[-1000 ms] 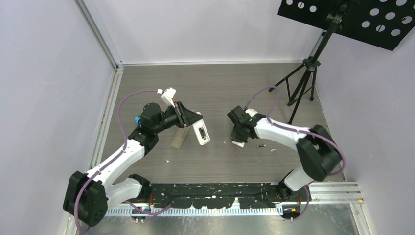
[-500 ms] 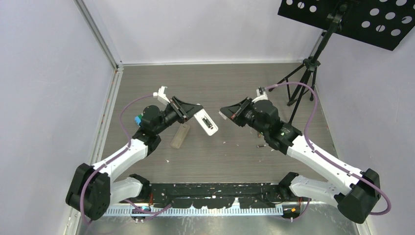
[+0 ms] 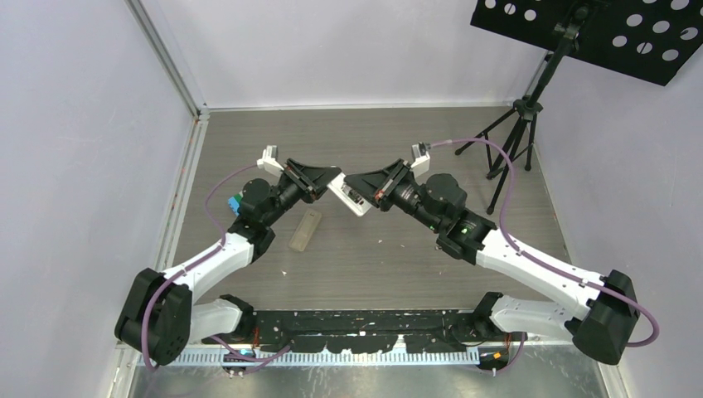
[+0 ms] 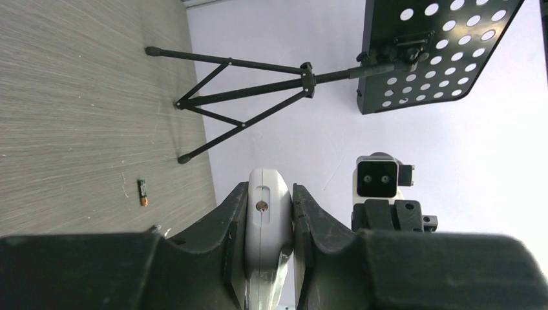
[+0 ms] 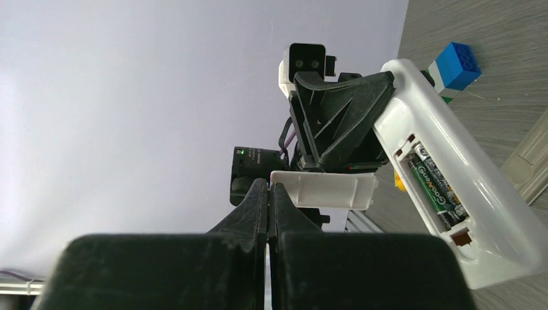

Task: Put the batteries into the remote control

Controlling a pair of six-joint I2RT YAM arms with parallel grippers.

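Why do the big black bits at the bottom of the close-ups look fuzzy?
Left wrist view: the left pincer sits too near the lens, so it blurs, while the loose battery looks sharp. Right wrist view: the right pincer, pinching a white cover, blurs too, yet the batteries in the remote control read clearly.

More than one label shows up on my feeds, and they are barely legible.
On my right wrist view, a battery [image 5: 432, 187] sitting in the recess of the remote control [image 5: 423, 113] carries pale lettering that seems to begin "Goo"; the rest is too small for me to read.
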